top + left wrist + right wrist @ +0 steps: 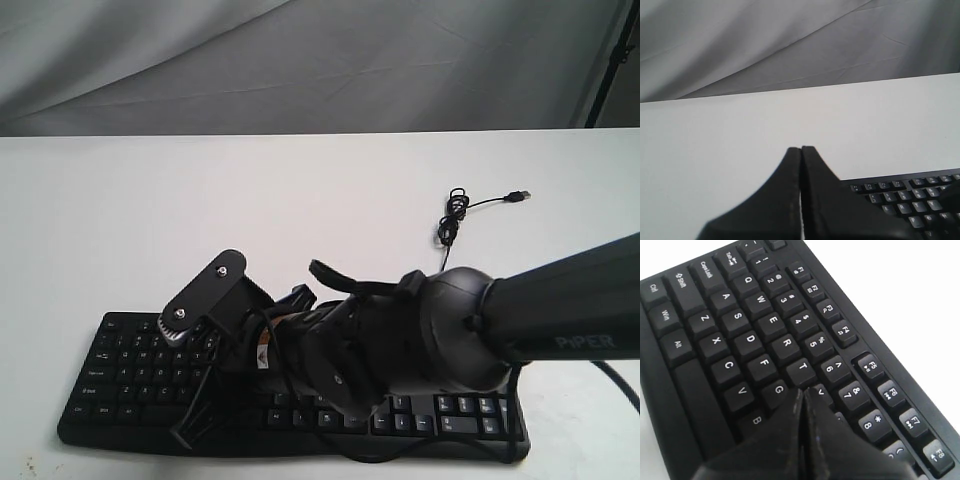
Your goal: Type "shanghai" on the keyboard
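Note:
The black keyboard (120, 375) lies along the near edge of the white table (300, 200). My right arm (440, 330) reaches in from the right and covers the keyboard's middle. In the exterior view its fingers are lost in the dark mass under a black bracket (205, 295). In the right wrist view the keyboard (740, 325) fills the frame. My right gripper (803, 390) is shut and empty, its tip between G and Y, hiding the H key. I cannot tell whether it touches. My left gripper (801, 148) is shut and empty, raised by the keyboard's (910, 197) left end.
The keyboard's thin black cable (455, 215) lies coiled on the table behind the right arm, its plug (520, 195) loose. A grey cloth backdrop (300, 60) hangs behind the table. A black stand leg (610, 60) stands at the far right.

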Robot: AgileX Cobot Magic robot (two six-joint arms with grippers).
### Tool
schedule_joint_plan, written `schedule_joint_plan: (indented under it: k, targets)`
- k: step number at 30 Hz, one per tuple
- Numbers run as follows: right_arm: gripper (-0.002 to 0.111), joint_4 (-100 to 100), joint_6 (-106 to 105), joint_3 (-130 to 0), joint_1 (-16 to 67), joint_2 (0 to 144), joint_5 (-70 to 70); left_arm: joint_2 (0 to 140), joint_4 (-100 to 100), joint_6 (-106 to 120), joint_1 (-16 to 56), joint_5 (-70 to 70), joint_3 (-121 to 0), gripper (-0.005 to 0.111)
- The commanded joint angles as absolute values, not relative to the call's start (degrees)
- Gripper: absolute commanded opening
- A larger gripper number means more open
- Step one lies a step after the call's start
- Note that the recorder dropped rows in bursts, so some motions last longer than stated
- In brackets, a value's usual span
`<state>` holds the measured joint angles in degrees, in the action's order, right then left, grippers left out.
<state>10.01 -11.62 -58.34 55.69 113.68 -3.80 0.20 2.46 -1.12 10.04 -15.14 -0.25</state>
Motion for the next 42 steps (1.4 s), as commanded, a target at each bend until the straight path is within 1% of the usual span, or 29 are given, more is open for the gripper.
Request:
schedule_joint_plan:
  k: [1, 21, 25, 28, 31, 33, 37, 39, 42]
  targets:
    - [0.0, 9.6, -11.8, -58.1, 55.4, 114.3, -5.5, 0.0, 2.5, -1.3, 10.2, -15.0, 0.0, 0.0]
    - [0.0, 10.2, -11.8, -58.1, 55.4, 116.4, -5.6, 0.0, 2.5, -1.3, 10.2, -15.0, 0.0, 0.0]
    - [0.0, 10.7, -11.8, -58.1, 55.4, 114.9, -4.1, 0.0, 2.5, -1.3, 10.2, -15.0, 0.0, 0.0]
    - [0.0, 9.8, -11.8, -58.6, 55.4, 111.1, -3.0, 0.0, 2.5, -1.3, 10.2, -15.0, 0.0, 0.0]
    - [0.0, 8.3, -11.8, -64.2, 56.1, 111.9, 2.8, 0.0, 2.5, -1.3, 10.2, -15.0, 0.0, 0.0]
    - [0.0, 6.6, -11.8, -71.9, 57.9, 115.6, 7.0, 0.0, 2.5, -1.3, 10.2, -15.0, 0.0, 0.0]
    - [0.0, 6.0, -11.9, -81.8, 60.0, 122.7, 10.7, 0.0, 2.5, -1.3, 10.2, -15.0, 0.0, 0.0]
    - [0.0, 6.0, -11.9, -84.1, 60.1, 125.1, 11.6, 0.0, 2.5, -1.3, 10.2, -15.0, 0.0, 0.0]
    - [0.0, 6.0, -11.9, -84.1, 60.1, 126.0, 11.2, 0.0, 2.5, -1.3, 10.2, -15.0, 0.0, 0.0]
